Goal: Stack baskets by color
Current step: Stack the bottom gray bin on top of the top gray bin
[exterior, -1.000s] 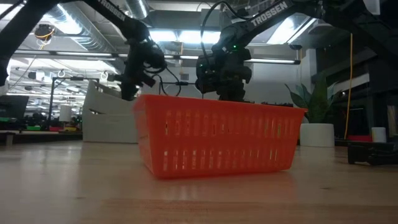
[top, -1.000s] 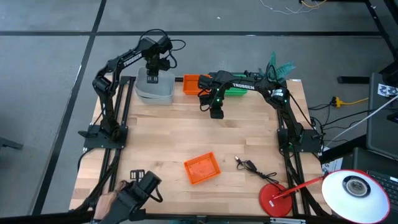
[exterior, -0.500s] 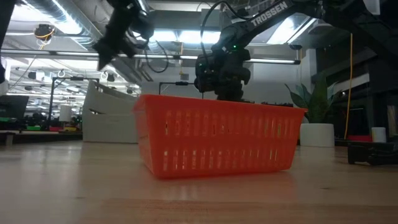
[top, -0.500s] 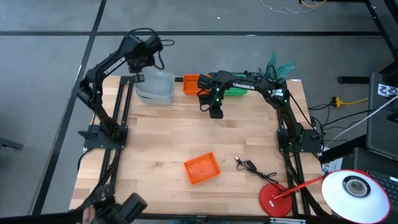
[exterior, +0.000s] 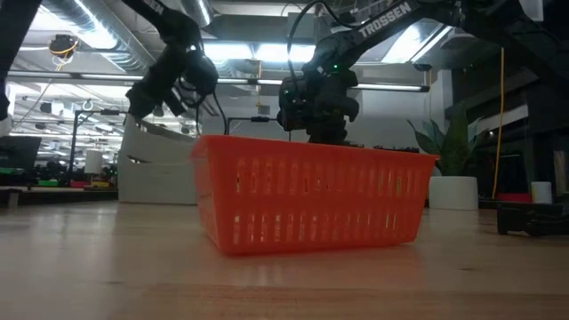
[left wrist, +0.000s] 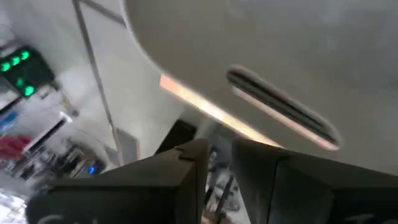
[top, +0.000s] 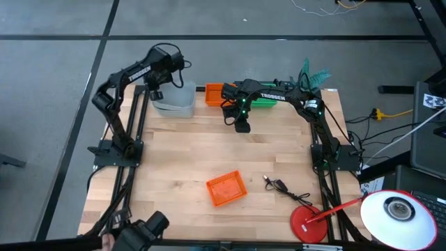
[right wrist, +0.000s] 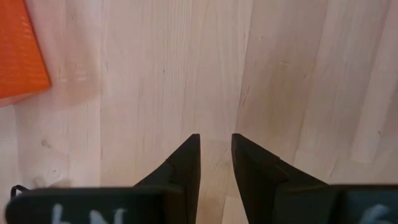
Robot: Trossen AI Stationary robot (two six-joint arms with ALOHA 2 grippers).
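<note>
Near the table's front edge, one orange basket is lying alone, its long axis running roughly across the table, well apart from both arms.
Along the back edge, grey-white baskets, another orange basket and green baskets are sitting; the right gripper, fingers slightly parted and empty, is hovering nearer the lone basket over bare wood, while the left gripper, narrowly parted and holding nothing, is hanging beside the grey-white stack.
</note>
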